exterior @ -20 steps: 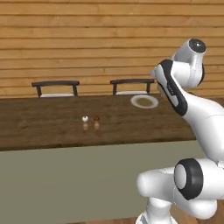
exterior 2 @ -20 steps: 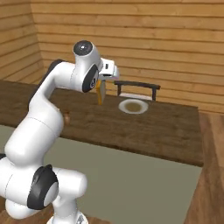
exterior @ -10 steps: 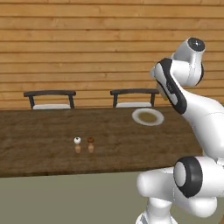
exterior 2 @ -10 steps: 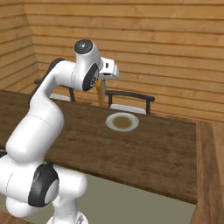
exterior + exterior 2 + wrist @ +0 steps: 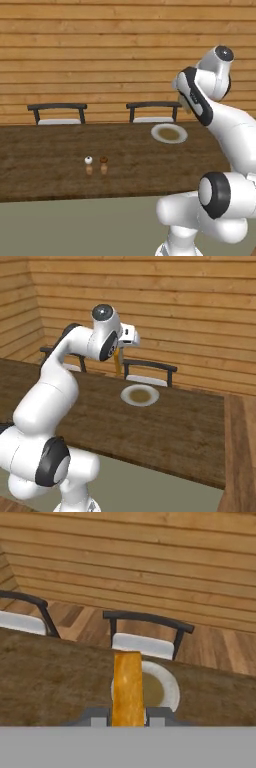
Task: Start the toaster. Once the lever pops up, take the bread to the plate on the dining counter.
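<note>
**A:** Right at the near end of the hand view we've got the gripper [image 5: 128,718], jaws clamped on the bread [image 5: 128,688], one pad on each side. The slice stands on edge and runs straight away from the camera.

**B:** Yep, we see the same from the right base view: the bread [image 5: 118,362] hangs down out of the hand, up in the air above the dining counter [image 5: 165,431], not touching it.

**A:** And past the slice's far end we get the plate [image 5: 162,689] lying flat on the counter, partly hidden behind the bread in the hand view. Nothing solid on it as far as we can tell, its middle just looks brownish.

**B:** In the left base view we've also got two little shakers [image 5: 96,165] standing side by side on the counter, well to the left of the plate [image 5: 170,133].

**A:** Beyond the counter's far edge, two dark chairs [image 5: 153,111] with pale seats, then the plank wall [image 5: 100,55].
</note>
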Motion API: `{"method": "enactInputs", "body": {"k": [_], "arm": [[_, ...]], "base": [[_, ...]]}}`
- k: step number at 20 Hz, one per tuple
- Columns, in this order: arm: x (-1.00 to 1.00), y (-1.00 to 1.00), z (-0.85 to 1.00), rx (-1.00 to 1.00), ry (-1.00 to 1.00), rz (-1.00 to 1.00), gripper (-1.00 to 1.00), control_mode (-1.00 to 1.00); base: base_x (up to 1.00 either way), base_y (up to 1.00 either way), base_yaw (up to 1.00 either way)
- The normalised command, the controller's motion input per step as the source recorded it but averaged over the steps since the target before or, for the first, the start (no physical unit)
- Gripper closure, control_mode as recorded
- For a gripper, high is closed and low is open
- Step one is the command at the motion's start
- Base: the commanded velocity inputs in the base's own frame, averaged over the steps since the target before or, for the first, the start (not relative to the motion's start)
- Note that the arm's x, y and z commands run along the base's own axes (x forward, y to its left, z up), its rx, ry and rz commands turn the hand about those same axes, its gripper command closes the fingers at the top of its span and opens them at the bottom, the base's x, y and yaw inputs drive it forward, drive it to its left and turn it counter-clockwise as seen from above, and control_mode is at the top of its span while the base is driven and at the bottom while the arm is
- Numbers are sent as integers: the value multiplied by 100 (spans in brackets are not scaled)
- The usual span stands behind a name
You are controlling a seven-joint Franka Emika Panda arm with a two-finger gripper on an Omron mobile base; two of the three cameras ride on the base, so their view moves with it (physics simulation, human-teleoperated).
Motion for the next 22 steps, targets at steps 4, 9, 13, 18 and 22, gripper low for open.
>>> {"method": "enactInputs", "body": {"k": [4,9,13,18,22], "arm": [[100,-59,-28,3,6,22,100,-100],[100,-35,-28,4,26,14,100,-100],[100,-6,-29,3,45,6,100,-100],[88,-5,-21,11,29,9,100,-100],[14,-14,-36,19,14,12,100,-100]], "base": [[0,0,0],[0,0,0],[0,0,0],[0,0,0],[0,0,0]]}}
